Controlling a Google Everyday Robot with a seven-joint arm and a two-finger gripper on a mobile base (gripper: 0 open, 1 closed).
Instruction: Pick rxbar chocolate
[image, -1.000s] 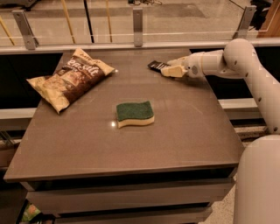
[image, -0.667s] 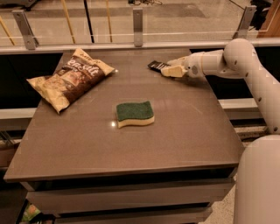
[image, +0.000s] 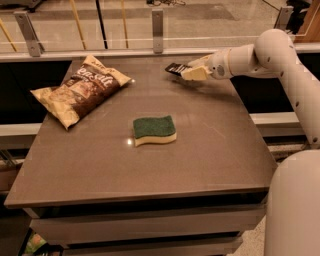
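The rxbar chocolate (image: 174, 68) is a small dark bar at the far right of the table. My gripper (image: 190, 71) reaches in from the right on the white arm (image: 250, 57). Its cream fingers (image: 196, 74) are shut on the bar's right end. The bar sticks out to the left of the fingers. It hangs slightly above the tabletop, with a faint shadow below it.
A tan-and-brown chip bag (image: 77, 90) lies at the far left of the grey table (image: 210, 150). A green-and-yellow sponge (image: 154, 130) lies near the middle. A railing with glass (image: 157, 30) runs behind the table. The robot's white body (image: 295, 205) stands at the right front.
The gripper and the bar have shifted slightly up and to the left. The chip bag and sponge have not moved.
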